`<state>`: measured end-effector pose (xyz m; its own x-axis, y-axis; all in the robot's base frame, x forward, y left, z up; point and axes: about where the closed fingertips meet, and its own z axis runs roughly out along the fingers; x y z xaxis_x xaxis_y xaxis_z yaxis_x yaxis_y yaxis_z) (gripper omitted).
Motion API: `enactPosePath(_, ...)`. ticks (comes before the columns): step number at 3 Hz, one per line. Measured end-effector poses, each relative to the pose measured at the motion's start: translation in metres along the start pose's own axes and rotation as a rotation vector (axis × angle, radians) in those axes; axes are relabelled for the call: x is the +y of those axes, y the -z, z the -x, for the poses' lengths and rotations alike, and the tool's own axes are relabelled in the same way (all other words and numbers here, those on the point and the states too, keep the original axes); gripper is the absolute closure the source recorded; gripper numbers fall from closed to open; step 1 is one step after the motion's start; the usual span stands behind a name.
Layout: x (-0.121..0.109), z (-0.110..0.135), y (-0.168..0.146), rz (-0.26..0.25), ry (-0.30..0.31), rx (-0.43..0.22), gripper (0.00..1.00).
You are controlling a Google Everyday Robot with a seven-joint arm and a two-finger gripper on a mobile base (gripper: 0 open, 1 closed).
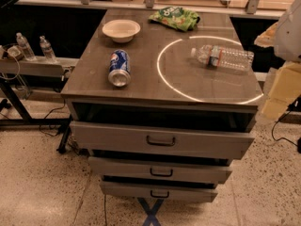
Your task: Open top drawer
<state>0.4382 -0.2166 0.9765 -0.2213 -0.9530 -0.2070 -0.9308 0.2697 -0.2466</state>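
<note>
The top drawer (160,142) is the widest grey front of the cabinet, with a small dark centre handle (161,141). It stands pulled out a little, with a dark gap between it and the cabinet top (146,86). Two narrower grey drawer fronts (161,171) (160,192) sit below it, also standing out slightly. My gripper (278,94) shows as pale yellow parts at the right edge, under a white arm part (289,27). It is to the right of the cabinet, above the drawer's level and apart from the handle.
On the cabinet top lie a blue soda can (119,68) on its side, a white bowl (121,30), a green snack bag (175,18) and a clear water bottle (223,57). Two bottles (24,46) stand on a left shelf. Blue tape X (151,211) marks the floor.
</note>
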Motion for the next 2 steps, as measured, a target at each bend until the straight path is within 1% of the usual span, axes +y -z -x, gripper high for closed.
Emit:
enactPosePath(1, 0.0, 0.0, 0.0, 0.0, 0.0, 0.0, 0.0)
enactPosePath(2, 0.009, -0.012, -0.013, 0.0, -0.005, 0.002, 0.0)
